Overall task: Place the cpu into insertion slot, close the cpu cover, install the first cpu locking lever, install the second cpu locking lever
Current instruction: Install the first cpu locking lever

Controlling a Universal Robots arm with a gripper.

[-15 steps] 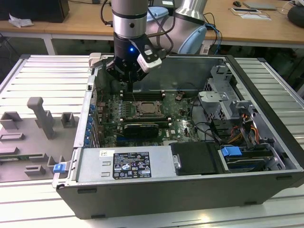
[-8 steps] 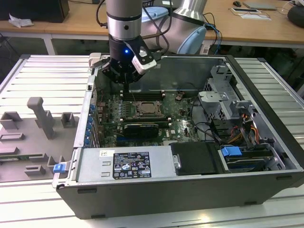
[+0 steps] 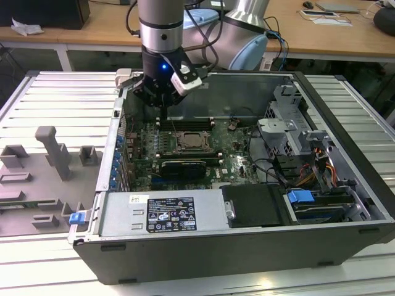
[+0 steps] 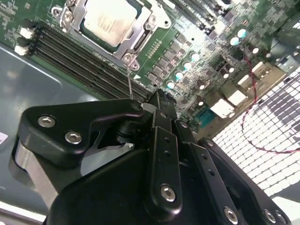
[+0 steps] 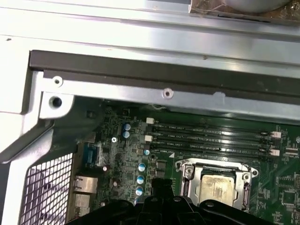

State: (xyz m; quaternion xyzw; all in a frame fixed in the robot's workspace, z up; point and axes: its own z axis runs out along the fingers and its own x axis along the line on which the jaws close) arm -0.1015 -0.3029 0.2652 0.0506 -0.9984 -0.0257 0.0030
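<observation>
cpu [image 5: 217,186] partly hidden (gripper [image 5: 159,202] body overlaps).

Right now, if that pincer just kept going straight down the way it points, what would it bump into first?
Probably the green motherboard inside the computer case, near the long memory slots beside the cpu socket. Depth is hard to judge, so the exact spot is uncertain.

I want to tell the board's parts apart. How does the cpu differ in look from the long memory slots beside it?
The cpu is a square with a pale silver-grey metal top; the memory slots are long, narrow and black. The cpu sits inside the silver cpu cover, whereas the memory slots lie bare in a row of parallel strips. Both are on the same green circuit board, next to each other.
</observation>
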